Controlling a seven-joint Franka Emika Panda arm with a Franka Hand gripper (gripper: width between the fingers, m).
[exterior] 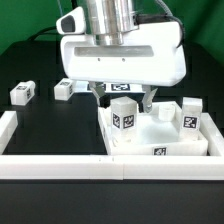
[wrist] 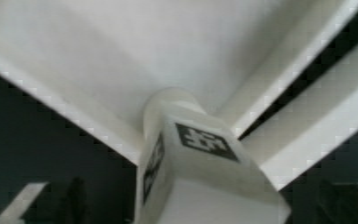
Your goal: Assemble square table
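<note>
The white square tabletop (exterior: pixel 150 140) lies at the exterior view's lower right. A tagged white leg (exterior: pixel 125 112) stands upright at its near left corner. One more leg stands on its right side. My gripper (exterior: pixel 122 97) hangs straight over the left leg, fingers spread to either side of its top, open. In the wrist view the same leg (wrist: pixel 202 150) rises between my dark fingers (wrist: pixel 51 205), with the tabletop (wrist: pixel 123 60) behind it. I cannot see contact. Two loose legs (exterior: pixel 22 93) lie on the black table at the left.
Long white border walls run along the front (exterior: pixel 60 165) and the exterior view's left edge (exterior: pixel 8 125). The second loose leg (exterior: pixel 63 90) lies just left of my gripper in the exterior view.
</note>
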